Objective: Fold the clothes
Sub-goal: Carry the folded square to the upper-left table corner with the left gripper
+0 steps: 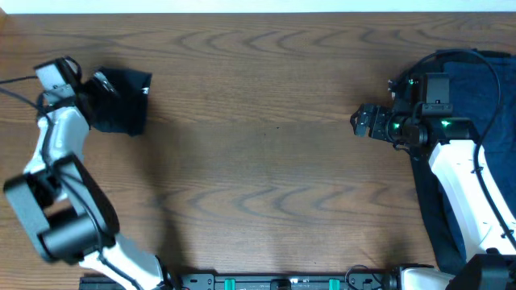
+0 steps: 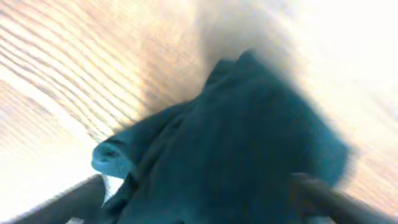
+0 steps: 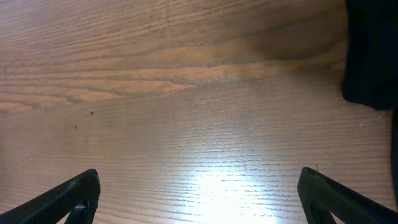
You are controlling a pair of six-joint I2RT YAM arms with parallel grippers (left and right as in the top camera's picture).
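Note:
A small folded bundle of dark clothes (image 1: 122, 103) lies at the table's far left. My left gripper (image 1: 98, 84) is over its left part. In the left wrist view the picture is blurred. The same dark cloth (image 2: 236, 143) fills the space between my left gripper's (image 2: 199, 205) fingers, which stand wide apart, open. A larger heap of navy clothes (image 1: 484, 80) lies at the right edge, partly under my right arm. My right gripper (image 1: 363, 122) hovers left of that heap, open over bare wood. In the right wrist view its gripper (image 3: 199, 199) holds nothing, and a dark cloth edge (image 3: 373, 56) shows at the upper right.
The wooden table (image 1: 266, 153) spans the whole view. The arm bases and a black rail (image 1: 282, 282) sit along the front edge. A black cable (image 1: 16, 93) runs off the left side by my left arm.

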